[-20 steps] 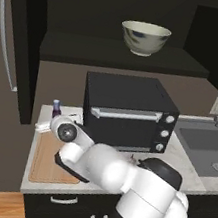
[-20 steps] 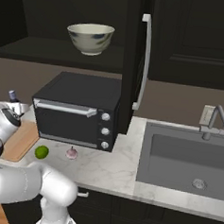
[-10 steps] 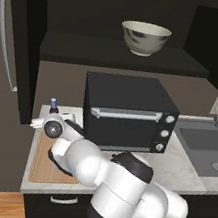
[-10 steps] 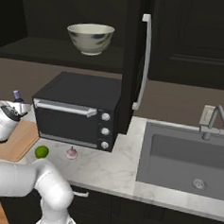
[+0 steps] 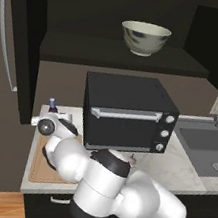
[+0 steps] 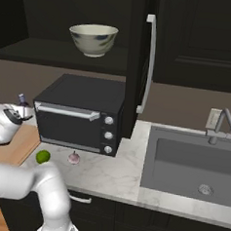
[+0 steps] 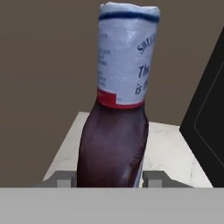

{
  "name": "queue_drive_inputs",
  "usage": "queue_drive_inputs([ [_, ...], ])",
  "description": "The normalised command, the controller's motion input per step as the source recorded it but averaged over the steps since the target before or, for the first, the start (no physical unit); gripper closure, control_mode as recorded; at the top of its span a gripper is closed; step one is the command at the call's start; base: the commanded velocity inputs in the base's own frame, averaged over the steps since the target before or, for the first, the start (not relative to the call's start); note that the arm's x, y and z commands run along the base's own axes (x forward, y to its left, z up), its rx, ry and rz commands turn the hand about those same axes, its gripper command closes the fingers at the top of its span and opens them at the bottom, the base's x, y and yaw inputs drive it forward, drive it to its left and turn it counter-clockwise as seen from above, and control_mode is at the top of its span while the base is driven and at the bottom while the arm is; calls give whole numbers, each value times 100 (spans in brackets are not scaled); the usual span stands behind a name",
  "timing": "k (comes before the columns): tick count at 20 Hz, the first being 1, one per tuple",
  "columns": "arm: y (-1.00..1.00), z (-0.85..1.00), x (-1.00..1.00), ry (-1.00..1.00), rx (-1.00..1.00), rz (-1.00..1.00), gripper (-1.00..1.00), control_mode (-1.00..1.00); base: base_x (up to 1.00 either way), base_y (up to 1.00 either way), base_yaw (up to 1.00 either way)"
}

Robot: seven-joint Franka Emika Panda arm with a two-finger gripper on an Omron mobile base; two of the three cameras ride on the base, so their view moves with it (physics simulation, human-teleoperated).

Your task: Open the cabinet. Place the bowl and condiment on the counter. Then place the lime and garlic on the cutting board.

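- My gripper (image 7: pixel 110 178) is standing about half open, and the condiment (image 7: pixel 114 131) is sitting between my two finger tips (image 7: pixel 65 179) — the bottle's dark body is filling the gap and the tips are lying right at its two sides.
- I am therefore gripping the bottle low on its body; its pale wrapped neck is rising upright above my jaws, with a red band where the wrap is ending.
- In the left base view, the bottle's small top (image 5: pixel 52 103) is showing just behind my hand, at the far left end of the counter (image 5: pixel 182 167), close to the back wall.
- Whether the bottle's foot is touching the marble or hanging just above it, I cannot tell.
- The cutting board (image 6: pixel 15 147) is lying on the counter just beside my hand, on the near side.
- The lime (image 6: pixel 43 156) and the garlic (image 6: pixel 74 157) are resting on the marble near each other, in front of the black toaster oven (image 6: pixel 81 115) — both are off the board.
- The cabinet (image 6: pixel 141 56) is standing open, and the bowl (image 5: pixel 145 38) is sitting on its shelf, well above my hand.
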Motion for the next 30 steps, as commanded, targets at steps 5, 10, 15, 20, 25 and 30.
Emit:
queue_drive_inputs([
  [5,0,-34,45,0,0,-1,100,-100,0,0,0],
  [10,0,-29,51,0,0,0,100,-100,0,0,0],
  [15,1,-32,46,0,0,0,100,-100,0,0,0],
  [20,13,-36,30,0,0,0,100,-100,0,0,0],
  [25,30,-44,-1,0,0,0,-100,-100,0,0,0],
  [30,22,-28,-9,0,0,0,-100,-100,0,0,0],
])
